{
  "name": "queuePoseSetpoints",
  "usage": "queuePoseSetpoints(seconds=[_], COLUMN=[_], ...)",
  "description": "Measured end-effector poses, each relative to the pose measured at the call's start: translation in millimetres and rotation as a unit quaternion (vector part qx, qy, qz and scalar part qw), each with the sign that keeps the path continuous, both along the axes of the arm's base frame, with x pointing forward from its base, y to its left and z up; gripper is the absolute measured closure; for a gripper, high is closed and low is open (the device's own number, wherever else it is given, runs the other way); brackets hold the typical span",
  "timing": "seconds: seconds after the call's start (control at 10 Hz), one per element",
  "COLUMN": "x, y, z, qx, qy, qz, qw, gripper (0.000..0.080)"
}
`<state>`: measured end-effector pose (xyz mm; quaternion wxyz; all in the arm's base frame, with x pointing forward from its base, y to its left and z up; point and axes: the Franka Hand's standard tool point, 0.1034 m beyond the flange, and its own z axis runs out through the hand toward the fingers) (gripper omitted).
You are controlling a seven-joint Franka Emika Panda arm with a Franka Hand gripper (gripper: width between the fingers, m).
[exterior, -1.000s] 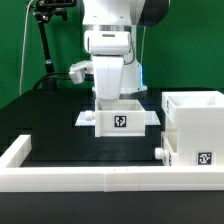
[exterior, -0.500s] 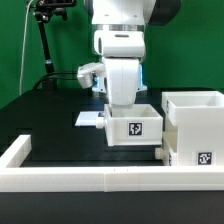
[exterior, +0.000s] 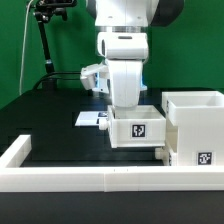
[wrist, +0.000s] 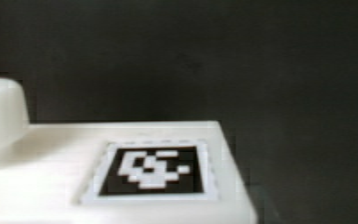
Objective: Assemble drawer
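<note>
Black table [exterior: 50,125] with a low white wall [exterior: 80,181] along its 6 o'clock edge, marker board [exterior: 90,119] mid-table, green backdrop [exterior: 20,50], tripod [exterior: 45,45] around 10 o'clock.

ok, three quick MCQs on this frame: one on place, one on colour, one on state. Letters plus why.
1. Where is the small box relative to the housing?
A. on the exterior view's left of it
B. on top of it
C. behind the green curtain

2. What colour is the table?
A. white
B. black
C. red

3. How does the small box stand?
A. flipped upside down
B. lying on its side at the front wall
C. upright under the arm, open top up, tag facing the camera

Key: 1 A, the box sits close beside the housing on that side. 2 B, the surface is black and only the low wall edging it is white. 3 C, the tag shows on its front; the tool is hidden by the arm.
</note>
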<state>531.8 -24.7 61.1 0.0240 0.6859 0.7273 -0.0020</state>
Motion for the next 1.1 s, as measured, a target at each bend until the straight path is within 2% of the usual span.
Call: queuePoseSetpoints(seconds=[0.4, 1.1], x=[8.8, 12.2], y=[7.2, 21.1], z=[-1.0, -5.2], qx=[0.002, -0.001], qy=[-0.004, -0.004], qz=[-0.007, -0.010], qw=[1.000, 1.000], gripper=[0.0755, 0.0755])
